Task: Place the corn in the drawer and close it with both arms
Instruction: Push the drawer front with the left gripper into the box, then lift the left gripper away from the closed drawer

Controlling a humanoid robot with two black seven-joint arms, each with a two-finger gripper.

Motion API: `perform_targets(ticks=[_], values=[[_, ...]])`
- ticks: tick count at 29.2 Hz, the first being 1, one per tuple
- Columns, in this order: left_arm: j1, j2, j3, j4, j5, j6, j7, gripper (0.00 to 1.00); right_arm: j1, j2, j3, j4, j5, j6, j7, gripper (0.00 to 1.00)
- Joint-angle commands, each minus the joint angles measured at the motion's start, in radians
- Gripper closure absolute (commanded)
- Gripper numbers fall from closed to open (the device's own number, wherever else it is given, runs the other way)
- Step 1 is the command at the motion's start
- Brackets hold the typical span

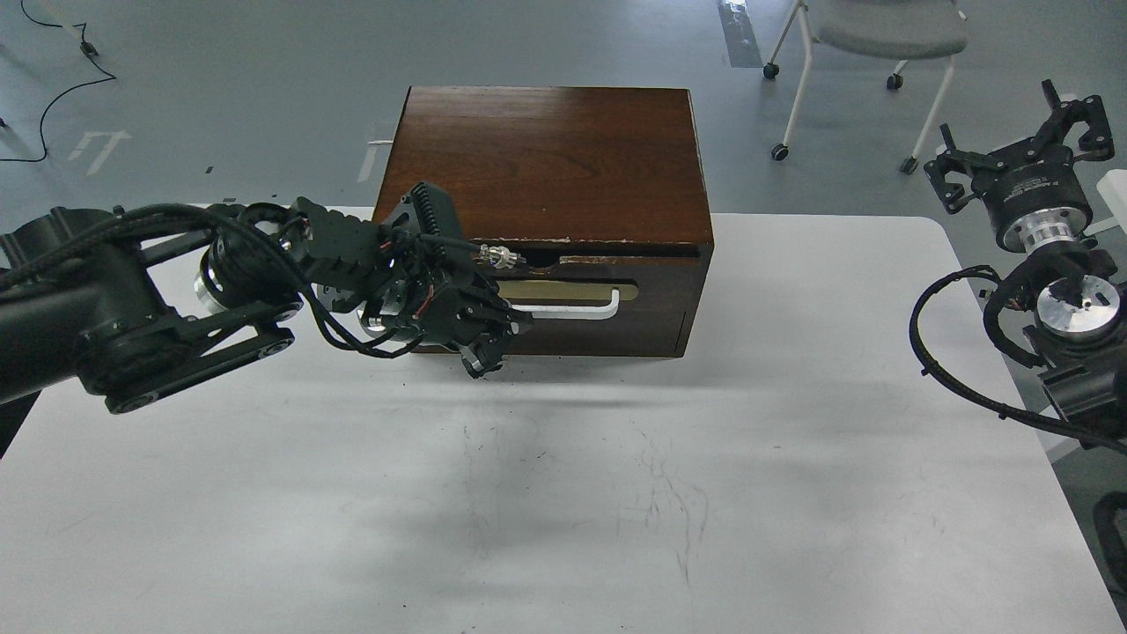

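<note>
A dark brown wooden box stands on the white desk at 12 o'clock from the desk's centre. Its drawer sits nearly flush with the box front, and a thin dark gap shows under the chipped top edge. The white bar handle lies on its beige plate across the drawer face.

The left arm reaches in from 9 o'clock. The left pincer is at the left end of the handle, right against the drawer front. Its dark fingers overlap one another, so I cannot tell how far apart they stand or whether they clasp the bar.

The right arm is at 3 o'clock, off the desk's right edge and well apart from the box. The right pincer points up and away, its two fingers spread wide with nothing between them.

The corn does not show anywhere in this view; whether it lies inside the drawer cannot be seen.

A white-legged chair on castors stands on the grey floor at 1 o'clock behind the box.
</note>
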Motion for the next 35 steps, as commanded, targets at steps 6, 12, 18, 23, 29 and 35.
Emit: perform_targets(ticks=[6,12,18,23,29,35], values=[[-0.001,-0.005,0.000,0.031,0.000,0.000,0.000,1.00,-0.001,-0.006,-0.020,-0.003,0.000,0.000,0.000,0.00],[-0.002,-0.003,-0.011,-0.025,0.000,0.000,-0.010,1.00,-0.001,-0.006,-0.020,-0.003,0.000,0.000,0.000,0.00],[-0.007,0.039,-0.139,-0.128,-0.029,0.000,-0.116,1.00,0.000,-0.014,-0.018,-0.002,0.000,0.000,0.000,0.00],[-0.012,0.145,-0.338,-0.111,-0.681,0.000,-0.155,1.00,0.002,-0.023,-0.017,-0.002,0.000,0.000,0.000,0.00],[-0.001,0.221,-0.367,0.199,-1.434,0.000,0.009,0.17,-0.001,-0.046,-0.021,-0.002,0.000,0.000,-0.003,0.00],[0.053,0.213,-0.365,0.529,-2.033,0.000,0.056,0.03,0.006,-0.058,-0.006,0.002,0.000,0.000,-0.017,0.00]])
